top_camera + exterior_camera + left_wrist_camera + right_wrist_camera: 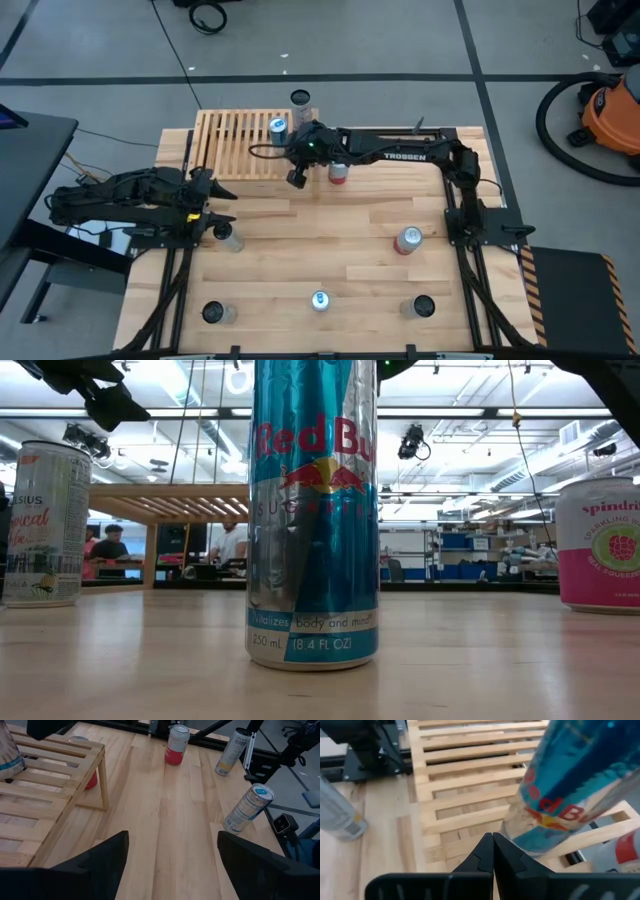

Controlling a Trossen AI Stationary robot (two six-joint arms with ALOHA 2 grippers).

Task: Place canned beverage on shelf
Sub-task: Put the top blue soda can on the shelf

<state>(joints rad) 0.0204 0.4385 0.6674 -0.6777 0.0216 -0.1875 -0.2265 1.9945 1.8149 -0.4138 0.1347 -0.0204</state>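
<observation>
Right pincer: fingers pressed together, gripping nothing, at the shelf's near edge.
Blue can: upright on the shelf, just beyond the right pincer and not touching it.
Red can: on the bench, just beside the right pincer.
Left pincer: fingers apart, empty, well away at the bench's left side, near a silver can.

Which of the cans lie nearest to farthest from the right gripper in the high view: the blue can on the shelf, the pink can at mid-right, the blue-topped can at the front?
From the right gripper:
1. Blue can, on the shelf, beside it.
2. Pink can, mid-right tabletop.
3. Blue-topped can, front centre.
</observation>
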